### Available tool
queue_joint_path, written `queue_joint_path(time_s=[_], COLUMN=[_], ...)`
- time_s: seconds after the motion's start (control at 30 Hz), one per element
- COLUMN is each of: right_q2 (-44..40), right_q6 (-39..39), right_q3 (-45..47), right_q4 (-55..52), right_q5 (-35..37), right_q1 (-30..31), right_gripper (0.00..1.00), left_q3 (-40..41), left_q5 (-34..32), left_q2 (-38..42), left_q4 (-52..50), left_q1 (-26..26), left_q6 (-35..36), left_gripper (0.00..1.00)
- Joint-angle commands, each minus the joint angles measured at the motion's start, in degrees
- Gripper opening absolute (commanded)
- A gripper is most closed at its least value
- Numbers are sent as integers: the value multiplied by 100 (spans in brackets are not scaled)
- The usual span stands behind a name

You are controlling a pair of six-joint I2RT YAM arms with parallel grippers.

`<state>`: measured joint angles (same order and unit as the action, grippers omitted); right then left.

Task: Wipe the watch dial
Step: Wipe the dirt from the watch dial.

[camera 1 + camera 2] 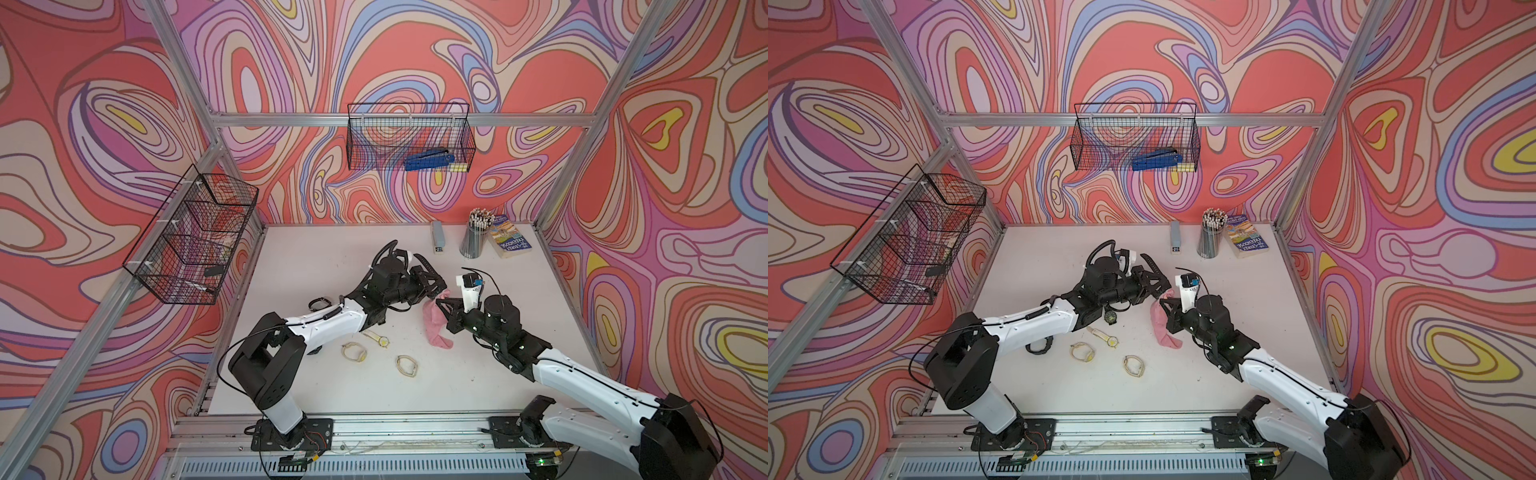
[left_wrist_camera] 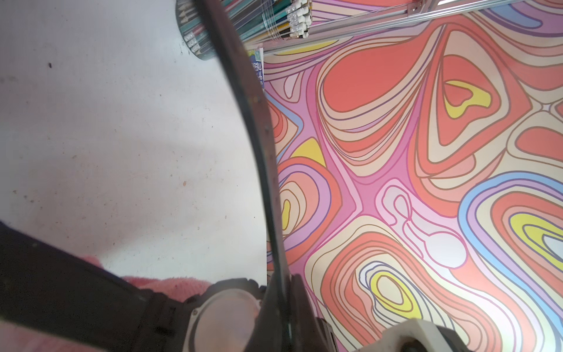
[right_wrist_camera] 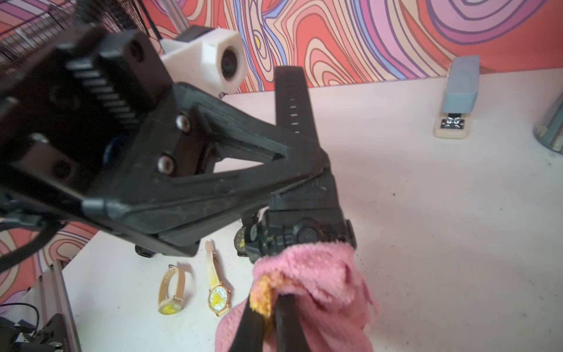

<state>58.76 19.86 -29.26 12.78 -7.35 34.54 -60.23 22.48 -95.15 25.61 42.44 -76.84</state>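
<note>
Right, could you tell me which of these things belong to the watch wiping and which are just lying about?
In use: black watch, gripped by its strap in the left gripper; pink cloth, pinched in the right gripper, against the watch.
Lying about: beige watches, stapler, pencil cup, book, wire baskets.

Swirl-patterned wall panels (image 1: 415,50) in coral, lilac, blue and yellow enclose three sides, braced by silver aluminium frame bars (image 1: 291,120). Flat white tabletop (image 1: 311,257): lightly speckled, evenly lit. One black wire basket (image 1: 374,137) hangs on the wall beyond the left gripper (image 1: 441,289); a second wire basket (image 1: 187,249) hangs to that gripper's left.
</note>
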Motion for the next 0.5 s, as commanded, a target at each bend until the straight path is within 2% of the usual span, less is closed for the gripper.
queue_joint_path(time_s=[0.0, 0.33, 0.47], right_q2=[-156, -953, -1171], right_q6=[81, -173, -183], right_q3=[-179, 244, 390], right_q4=[1109, 1048, 923], right_q5=[-512, 1407, 1838], right_q1=[81, 85, 79], right_gripper=[0, 0, 0], left_q3=[83, 170, 143], left_q5=[431, 463, 500], left_q2=[-204, -186, -170], left_q4=[106, 199, 197], left_q1=[272, 377, 377], left_q6=[-193, -220, -210], left_gripper=[0, 0, 0])
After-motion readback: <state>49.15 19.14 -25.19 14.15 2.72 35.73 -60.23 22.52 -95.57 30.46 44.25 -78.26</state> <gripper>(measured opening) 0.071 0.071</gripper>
